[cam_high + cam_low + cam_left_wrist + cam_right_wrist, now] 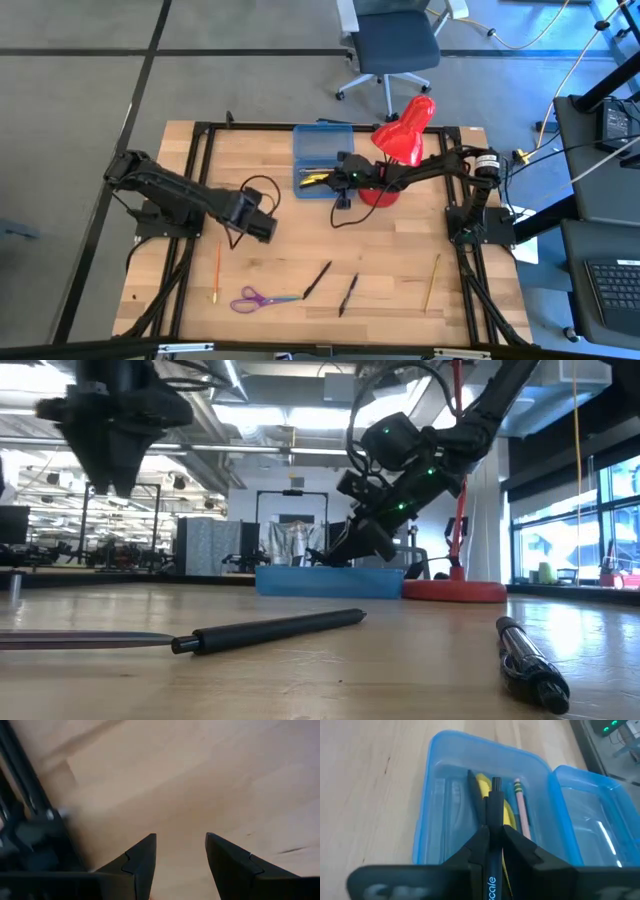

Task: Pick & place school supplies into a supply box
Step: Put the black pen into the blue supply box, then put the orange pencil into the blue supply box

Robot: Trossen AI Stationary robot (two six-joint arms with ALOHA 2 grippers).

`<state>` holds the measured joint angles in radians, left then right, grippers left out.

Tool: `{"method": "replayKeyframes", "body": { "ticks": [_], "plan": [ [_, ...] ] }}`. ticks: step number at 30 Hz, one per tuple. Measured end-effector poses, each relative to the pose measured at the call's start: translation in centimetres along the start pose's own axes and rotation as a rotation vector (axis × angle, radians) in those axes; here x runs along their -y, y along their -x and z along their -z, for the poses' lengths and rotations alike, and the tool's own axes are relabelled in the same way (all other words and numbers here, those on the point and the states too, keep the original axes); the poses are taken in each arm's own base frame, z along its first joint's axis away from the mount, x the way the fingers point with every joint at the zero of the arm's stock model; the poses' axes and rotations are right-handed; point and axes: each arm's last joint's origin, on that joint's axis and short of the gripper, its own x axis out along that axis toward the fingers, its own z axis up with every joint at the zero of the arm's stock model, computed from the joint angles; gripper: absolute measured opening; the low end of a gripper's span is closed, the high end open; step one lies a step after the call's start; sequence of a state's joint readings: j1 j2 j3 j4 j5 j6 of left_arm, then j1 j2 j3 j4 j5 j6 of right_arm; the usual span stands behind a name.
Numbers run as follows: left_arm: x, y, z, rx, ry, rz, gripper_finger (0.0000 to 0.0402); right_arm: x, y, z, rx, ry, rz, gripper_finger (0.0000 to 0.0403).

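Clamped in the right hand, a black pen reading "scale" hangs over the blue box.

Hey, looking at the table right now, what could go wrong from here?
1. The right gripper holds a black pen low over the open blue box; released at a slant, it could land across the yellow items inside, or tip over the rim.
2. That arm reaches past the red lamp; pulling back might bump it.
3. The left gripper, jaws open and empty, hangs over bare wood, apart from the scissors, so it may need re-aiming.
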<state>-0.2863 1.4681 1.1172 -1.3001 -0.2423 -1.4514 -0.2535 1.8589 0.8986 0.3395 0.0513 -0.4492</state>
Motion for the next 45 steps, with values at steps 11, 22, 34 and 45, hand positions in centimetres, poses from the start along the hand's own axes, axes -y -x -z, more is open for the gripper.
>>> {"method": "replayKeyframes", "body": {
  "ticks": [11, 22, 34, 45],
  "plan": [
    [1.8, -1.2, 5.4, -0.148, 0.225, -0.110, 0.0147, -0.1, -0.1, 0.1, -0.011, -0.004, -0.006, 0.0052],
    [3.7, -2.5, 11.7, -0.351, 0.365, -0.157, 0.0147, -0.1, -0.1, 0.2, -0.020, -0.058, -0.010, 0.0104],
    [5.4, -5.0, 17.4, -0.499, 0.394, -0.230, 0.0143, -0.1, -0.1, 0.1, -0.007, -0.059, -0.005, 0.0142],
    [3.9, -6.0, 19.2, -0.397, 0.359, -0.366, 0.0139, -0.1, -0.1, 0.1, -0.008, -0.059, -0.005, 0.0142]
  ]
}}
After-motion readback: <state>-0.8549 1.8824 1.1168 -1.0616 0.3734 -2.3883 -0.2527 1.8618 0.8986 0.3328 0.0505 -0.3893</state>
